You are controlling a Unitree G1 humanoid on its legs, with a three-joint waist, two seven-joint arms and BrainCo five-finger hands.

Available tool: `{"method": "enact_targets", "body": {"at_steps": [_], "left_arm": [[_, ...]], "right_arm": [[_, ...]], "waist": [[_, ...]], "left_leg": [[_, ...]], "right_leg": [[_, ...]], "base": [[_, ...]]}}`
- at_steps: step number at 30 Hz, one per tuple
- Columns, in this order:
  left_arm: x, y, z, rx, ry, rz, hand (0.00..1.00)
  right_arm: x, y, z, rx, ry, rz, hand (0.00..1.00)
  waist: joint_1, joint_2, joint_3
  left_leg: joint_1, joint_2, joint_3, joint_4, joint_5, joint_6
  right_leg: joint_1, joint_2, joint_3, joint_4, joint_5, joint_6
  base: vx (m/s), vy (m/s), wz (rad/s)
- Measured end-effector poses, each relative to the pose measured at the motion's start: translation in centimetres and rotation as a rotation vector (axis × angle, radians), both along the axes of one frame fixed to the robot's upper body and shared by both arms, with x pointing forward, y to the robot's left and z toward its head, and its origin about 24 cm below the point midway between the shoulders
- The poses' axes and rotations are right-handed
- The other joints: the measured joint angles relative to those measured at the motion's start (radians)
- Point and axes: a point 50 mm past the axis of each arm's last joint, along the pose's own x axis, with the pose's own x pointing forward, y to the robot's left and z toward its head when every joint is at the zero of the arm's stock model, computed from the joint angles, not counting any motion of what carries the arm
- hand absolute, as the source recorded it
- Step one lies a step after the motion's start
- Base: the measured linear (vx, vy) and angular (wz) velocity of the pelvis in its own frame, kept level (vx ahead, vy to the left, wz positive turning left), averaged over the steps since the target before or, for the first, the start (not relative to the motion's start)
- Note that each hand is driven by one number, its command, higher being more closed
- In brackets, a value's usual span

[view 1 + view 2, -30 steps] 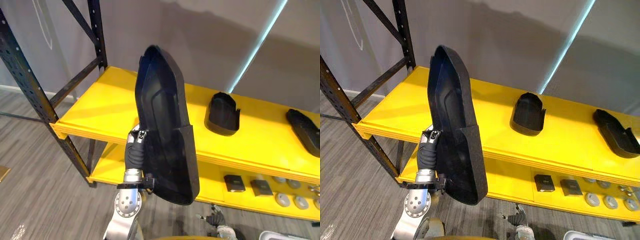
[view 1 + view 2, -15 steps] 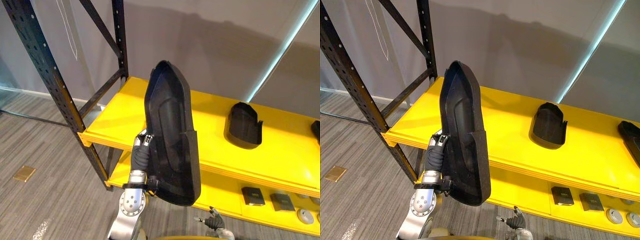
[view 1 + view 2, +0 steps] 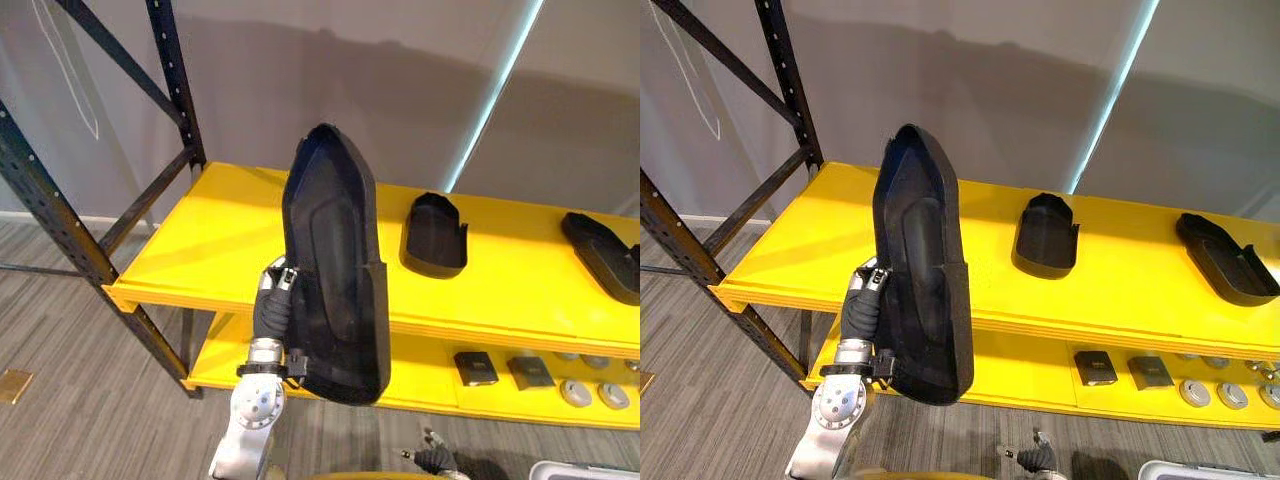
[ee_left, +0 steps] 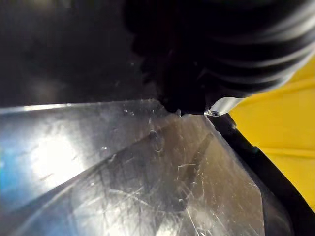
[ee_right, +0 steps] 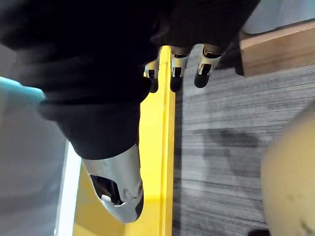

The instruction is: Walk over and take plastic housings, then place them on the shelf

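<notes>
A large black plastic housing (image 3: 335, 275) stands upright in front of the yellow shelf (image 3: 220, 235), hollow side facing me. My left hand (image 3: 272, 305) holds it from behind its left edge, thumb hooked on the rim; the fingers are behind it. The left wrist view shows the housing's glossy wall (image 4: 128, 167) right against the hand's cover. My right hand (image 3: 432, 460) hangs low near the floor, fingers (image 5: 178, 61) relaxed and holding nothing.
Two smaller black housings (image 3: 435, 235) (image 3: 605, 255) lie on the top shelf to the right. The lower shelf carries small dark blocks (image 3: 473, 367) and round metal discs (image 3: 575, 392). Black rack uprights (image 3: 60, 215) stand at the left. A pale bin (image 3: 580, 470) sits at lower right.
The whole picture has shifted, so the camera moved: more of the shelf's right end shows now. The housing stays upright in my left hand in the same hold.
</notes>
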Motion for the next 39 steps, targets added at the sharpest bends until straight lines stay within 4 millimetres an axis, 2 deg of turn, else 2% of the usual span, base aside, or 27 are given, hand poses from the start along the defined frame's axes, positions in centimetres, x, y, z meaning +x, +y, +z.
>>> {"method": "enact_targets", "body": {"at_steps": [3, 4, 5, 7, 11, 15, 21, 27, 36, 39], "left_arm": [[1.8, 2.1, 0.1, 0.083, 0.003, 0.081, 1.0], [2.7, 3.0, -0.3, 0.115, 0.022, 0.119, 1.0], [3.4, 4.1, -0.7, 0.143, 0.052, 0.156, 1.0], [4.4, 5.9, -1.1, 0.18, 0.09, 0.212, 1.0], [6.1, 8.7, -1.8, 0.238, 0.174, 0.298, 1.0], [7.4, 11.2, -2.3, 0.273, 0.258, 0.369, 1.0], [8.3, 13.1, -2.0, 0.278, 0.3, 0.422, 1.0], [10.0, 15.4, -0.2, 0.327, 0.306, 0.488, 1.0], [11.7, 16.9, 2.5, 0.355, 0.289, 0.536, 1.0], [12.5, 16.6, 3.7, 0.352, 0.264, 0.531, 1.0]], "right_arm": [[0.1, -0.2, -0.1, -0.007, -0.002, 0.013, 0.0], [0.1, -0.3, -0.1, -0.005, 0.001, 0.026, 0.0], [0.3, -0.4, -0.2, -0.005, 0.004, 0.037, 0.0], [0.6, -0.8, -0.2, -0.016, 0.003, 0.042, 0.0], [0.6, -1.1, -0.3, -0.015, 0.013, 0.023, 0.0], [1.2, -1.4, -0.2, -0.01, -0.002, 0.035, 0.0], [1.4, -1.7, -0.1, -0.014, -0.009, 0.015, 0.0], [1.7, -1.6, 0.0, -0.008, -0.019, 0.001, 0.0], [2.1, -1.6, 0.1, -0.009, -0.038, 0.002, 0.0], [2.6, -1.6, 0.3, -0.009, -0.055, 0.003, 0.0]], "waist": [[-0.005, 0.002, -0.002], [-0.009, 0.004, -0.008], [-0.02, 0.01, -0.013], [-0.023, 0.019, -0.012], [-0.028, 0.026, -0.008], [-0.05, 0.042, 0.005], [-0.053, 0.046, 0.027], [-0.055, 0.036, 0.056], [-0.061, 0.033, 0.08], [-0.067, 0.033, 0.101]], "left_leg": [[0.018, -0.007, 0.001, -0.041, 0.024, -0.007], [0.034, -0.014, 0.003, -0.086, 0.051, -0.007], [0.051, -0.016, 0.008, -0.133, 0.079, -0.007], [0.065, -0.025, 0.018, -0.194, 0.115, -0.008], [0.084, -0.036, 0.03, -0.278, 0.169, -0.005], [0.115, -0.05, 0.026, -0.374, 0.217, -0.01], [0.11, -0.058, 0.033, -0.394, 0.231, -0.014], [0.087, -0.071, 0.035, -0.393, 0.238, -0.003], [0.077, -0.082, 0.017, -0.393, 0.237, -0.003], [0.077, -0.082, 0.017, -0.393, 0.237, -0.003]], "right_leg": [[-0.003, 0.0, 0.019, -0.001, 0.004, 0.003], [-0.014, -0.002, 0.027, -0.002, 0.014, 0.019], [-0.02, -0.002, 0.053, -0.009, 0.029, 0.02], [-0.03, -0.002, 0.078, -0.024, 0.043, 0.022], [-0.049, -0.003, 0.098, -0.035, 0.054, 0.008], [-0.056, -0.007, 0.103, -0.047, 0.058, 0.004], [-0.07, -0.017, 0.121, -0.058, 0.061, 0.017], [-0.087, -0.031, 0.125, -0.072, 0.07, 0.021], [-0.103, -0.036, 0.142, -0.077, 0.074, 0.016], [-0.104, -0.036, 0.145, -0.077, 0.077, 0.012]], "base": [[0.0, 0.0, 0.0], [0.0, 0.0, 0.0], [0.0, 0.0, 0.0], [-0.02, 0.019, -0.11], [-0.03, 0.019, -0.1], [-0.06, 0.024, 0.01], [-0.02, 0.033, -0.06], [0.03, 0.021, -0.01], [0.03, 0.007, -0.06], [0.0, 0.0, -0.04]]}}
